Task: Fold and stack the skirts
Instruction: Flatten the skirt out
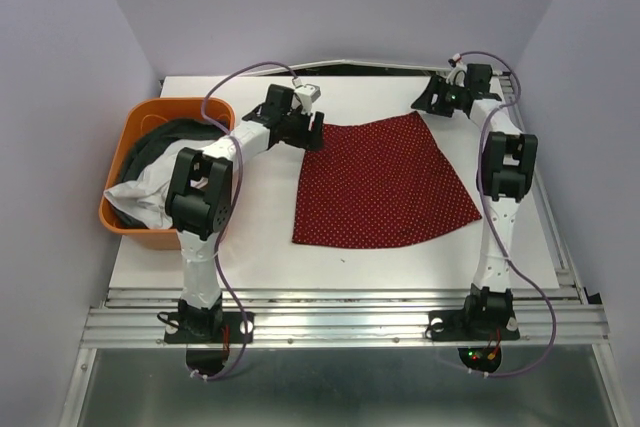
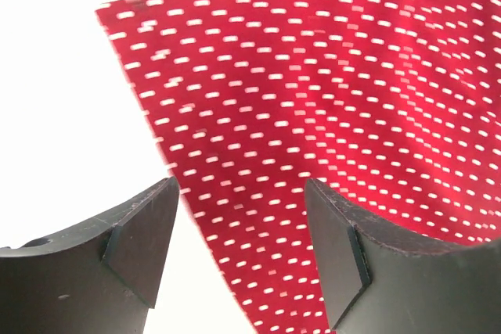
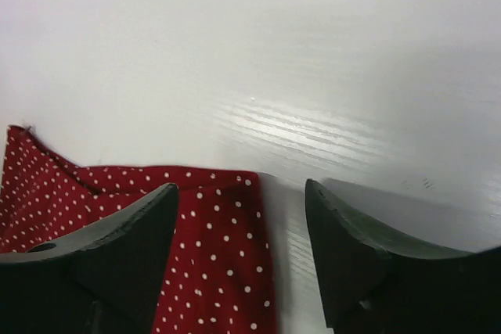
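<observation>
Layout of the work surface seen from above, with the two wrist views as insets. One red skirt (image 1: 385,182) with white dots lies spread flat on the white table (image 1: 260,237), narrow waist edge toward the far side and wide hem toward the arm bases, and its long axis runs from left to right. The waist edge spans the gap between the two arms. The left gripper (image 1: 312,129) sits at the far left corner of the skirt, and its fingers (image 2: 141,232) stand apart with the cloth's left edge passing under the gap between them, nothing pinched. The right gripper (image 1: 432,102) sits at the far right corner. In its wrist view the fingers are likewise apart, the red corner reaching in from the left under one finger and partway into the gap, bare table under the other. Each arm is thus nearest its own waist corner, and the cloth extends from both sets of fingers toward the near edge. A fold of waist to hem would probably call for both grippers to close on these corners first. A white skirt (image 1: 140,197) and a dark grey skirt (image 1: 170,137) lie heaped in the orange basket (image 1: 118,157) at the left, well apart from the red one.
</observation>
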You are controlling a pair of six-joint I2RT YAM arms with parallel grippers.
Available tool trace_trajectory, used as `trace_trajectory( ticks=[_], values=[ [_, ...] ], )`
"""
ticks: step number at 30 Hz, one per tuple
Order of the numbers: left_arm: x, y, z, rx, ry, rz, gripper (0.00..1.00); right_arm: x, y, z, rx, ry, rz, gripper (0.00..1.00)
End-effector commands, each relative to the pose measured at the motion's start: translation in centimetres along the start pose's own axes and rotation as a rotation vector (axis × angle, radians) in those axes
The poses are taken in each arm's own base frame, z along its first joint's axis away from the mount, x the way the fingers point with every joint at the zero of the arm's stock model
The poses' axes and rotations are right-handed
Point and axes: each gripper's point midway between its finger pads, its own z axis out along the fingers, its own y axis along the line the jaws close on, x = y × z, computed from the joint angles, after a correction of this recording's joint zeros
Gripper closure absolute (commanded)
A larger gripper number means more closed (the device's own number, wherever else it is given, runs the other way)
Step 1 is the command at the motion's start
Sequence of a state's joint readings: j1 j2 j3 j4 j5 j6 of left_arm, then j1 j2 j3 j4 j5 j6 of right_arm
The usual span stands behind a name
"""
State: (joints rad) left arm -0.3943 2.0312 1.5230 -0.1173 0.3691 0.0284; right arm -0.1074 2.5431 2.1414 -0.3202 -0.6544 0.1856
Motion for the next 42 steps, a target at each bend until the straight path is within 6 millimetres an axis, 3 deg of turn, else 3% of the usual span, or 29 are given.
trace_trajectory(
  ticks=[1,2,3,4,7,8,10,11,13,14,18,25,27,29,30,32,34,35,36,37,42],
  values=[
    [-2.9,0.4,-1.6,-0.029,-0.077,-0.007,0.23,-4.0,2.7,-2.5,0.013,-0.081,-0.088,0.27],
    [-3.1,1.0,-1.6,-0.060,-0.083,-0.014,0.23,-4.0,2.3,-3.4,0.062,-0.081,-0.146,0.27],
    [-3.2,1.5,-1.5,-0.074,-0.088,-0.049,0.22,-2.0,1.7,-3.9,0.091,-0.040,-0.151,0.27],
    [-4.0,1.9,-1.6,-0.080,-0.108,-0.053,0.22,-3.2,2.4,-6.2,0.142,-0.057,-0.248,0.28],
    [-5.1,3.8,-1.2,-0.112,-0.128,-0.074,0.22,-1.4,1.2,-9.0,0.243,0.010,-0.299,0.33],
    [-6.5,4.0,-1.4,-0.112,-0.153,-0.058,0.22,0.6,0.5,-10.2,0.289,0.073,-0.318,0.37],
    [-6.8,4.7,-0.4,-0.125,-0.146,-0.036,0.22,2.6,-0.3,-11.4,0.317,0.128,-0.319,0.42],
    [-8.2,4.5,-0.4,-0.120,-0.168,-0.025,0.22,5.2,-0.9,-11.8,0.329,0.187,-0.307,0.44],
    [-8.1,5.4,0.8,-0.132,-0.153,0.007,0.23,6.1,-1.5,-13.1,0.368,0.203,-0.304,0.47],
    [-8.4,6.0,1.6,-0.145,-0.157,0.011,0.23,7.5,-1.9,-13.5,0.384,0.232,-0.300,0.48],
    [-9.2,7.1,2.9,-0.175,-0.170,0.012,0.24,9.7,-3.8,-14.1,0.425,0.286,-0.277,0.49],
    [-7.2,7.6,6.2,-0.134,-0.136,0.000,0.26,13.5,-3.4,-14.1,0.358,0.395,-0.237,0.50],
    [-6.6,7.9,6.5,-0.130,-0.124,-0.012,0.28,14.1,-3.5,-14.0,0.352,0.412,-0.228,0.57],
    [-5.7,8.3,6.9,-0.119,-0.107,-0.038,0.36,14.4,-3.6,-13.8,0.346,0.421,-0.226,0.65],
    [-5.3,8.4,7.1,-0.117,-0.096,-0.045,0.48,14.5,-3.6,-13.8,0.340,0.425,-0.226,0.68],
    [-4.9,9.0,6.9,-0.117,-0.091,-0.059,0.57,14.6,-3.4,-13.7,0.327,0.431,-0.228,0.72],
    [-4.9,9.5,6.3,-0.121,-0.093,-0.066,0.74,14.6,-3.3,-13.7,0.319,0.433,-0.229,0.76],
    [-4.4,10.1,6.2,-0.121,-0.087,-0.077,0.80,14.6,-3.2,-13.8,0.315,0.432,-0.232,0.83],
    [-4.5,10.3,5.8,-0.126,-0.090,-0.080,0.95,14.3,-3.1,-13.8,0.316,0.426,-0.236,0.87],
    [-3.9,10.7,5.6,-0.135,-0.077,-0.089,1.00,14.3,-3.1,-13.9,0.318,0.427,-0.239,0.96],
    [-3.6,11.7,2.8,-0.161,-0.091,-0.140,1.00,12.1,-3.9,-13.6,0.347,0.387,-0.261,0.99]
  ],
)
